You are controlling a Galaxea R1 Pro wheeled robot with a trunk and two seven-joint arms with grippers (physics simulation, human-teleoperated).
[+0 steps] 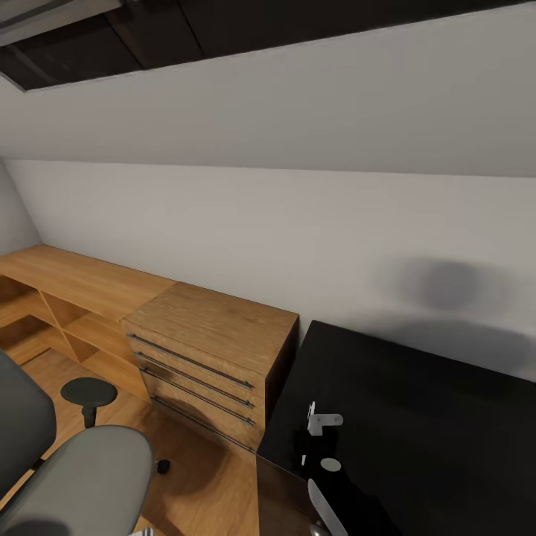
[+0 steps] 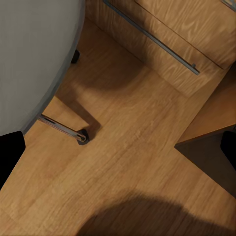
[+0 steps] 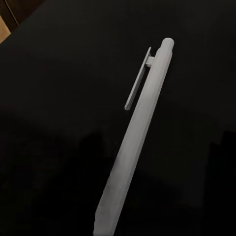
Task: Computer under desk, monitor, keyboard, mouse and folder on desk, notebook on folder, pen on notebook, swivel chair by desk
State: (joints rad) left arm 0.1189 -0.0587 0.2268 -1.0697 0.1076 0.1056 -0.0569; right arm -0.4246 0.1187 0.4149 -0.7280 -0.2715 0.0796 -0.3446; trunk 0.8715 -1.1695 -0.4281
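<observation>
Pen (image 3: 137, 142) sitting in right gripper's view, pale stick with clip, hanging over glossy black desk (image 1: 447, 432). Can't tell if fingers are pinching it. Left one, no clue either. Swivel chair (image 1: 71, 476) parking just beside light-wood drawer chest (image 1: 212, 350).

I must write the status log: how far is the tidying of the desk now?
Not done yet, it seems, though the swivel chair stands close by the corner of the desk. In hand: the right pincer appears to hold the pen above the black desk top. Left: laying the pen on the notebook; the rest of the layout cannot be judged from here.
</observation>
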